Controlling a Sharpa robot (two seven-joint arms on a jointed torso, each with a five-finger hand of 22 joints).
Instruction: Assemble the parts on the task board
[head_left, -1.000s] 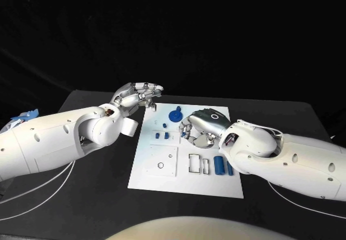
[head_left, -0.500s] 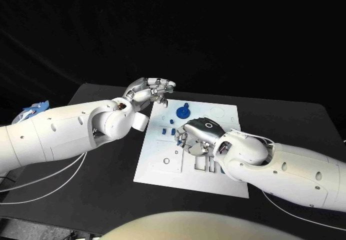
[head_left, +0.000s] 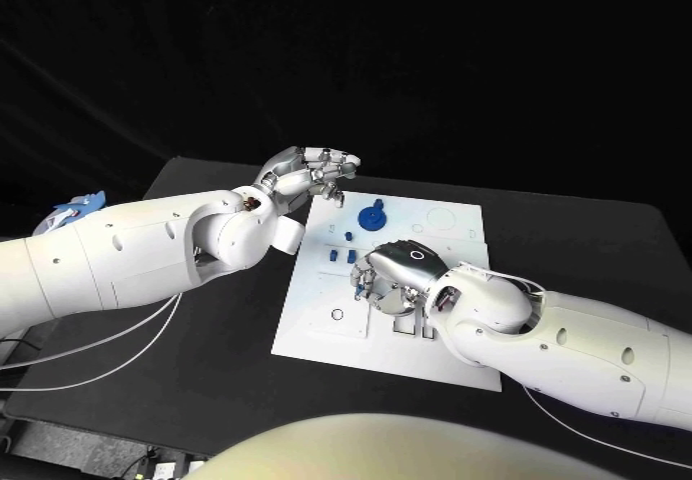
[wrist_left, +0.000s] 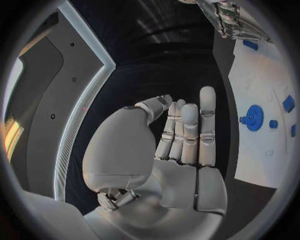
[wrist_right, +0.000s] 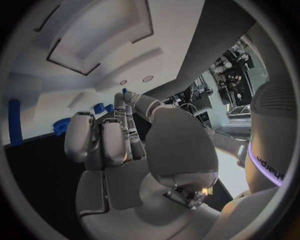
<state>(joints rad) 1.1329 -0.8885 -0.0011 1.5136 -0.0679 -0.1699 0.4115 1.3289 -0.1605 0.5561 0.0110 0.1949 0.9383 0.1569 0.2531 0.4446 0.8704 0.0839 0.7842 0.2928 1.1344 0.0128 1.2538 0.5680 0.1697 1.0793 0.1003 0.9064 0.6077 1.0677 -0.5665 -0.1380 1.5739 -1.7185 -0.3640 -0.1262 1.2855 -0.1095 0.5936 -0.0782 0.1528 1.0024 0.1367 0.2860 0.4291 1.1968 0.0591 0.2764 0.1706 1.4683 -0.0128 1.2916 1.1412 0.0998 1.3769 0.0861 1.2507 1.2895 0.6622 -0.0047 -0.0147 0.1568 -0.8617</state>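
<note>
The flat white rectangular task board (head_left: 320, 330) lies in the middle of the black table (head_left: 216, 390). On its far part stands a blue gear-shaped part with an upright stub (head_left: 372, 216), and just nearer lie a few small blue block parts (head_left: 340, 256).

The silver left hand (head_left: 307, 173) hangs above the table's far edge, just beyond the board's far left corner, touching nothing. In the left wrist view its fingers (wrist_left: 187, 132) stand straight and side by side with the thumb beside them, the palm empty; the blue gear sits on the board off to one side, well apart from it.

The silver right hand (head_left: 398, 278) is low over the board's middle, palm down, covering the recesses and pieces beneath it. Its fingers (wrist_right: 106, 140) are bent toward the board surface with a small blue part held at their tips; whether the tips touch the board I cannot tell. A blue cylindrical part (wrist_right: 15, 127) lies on the board beside them.

White cables (head_left: 101, 345) trail over the table at the left.
</note>
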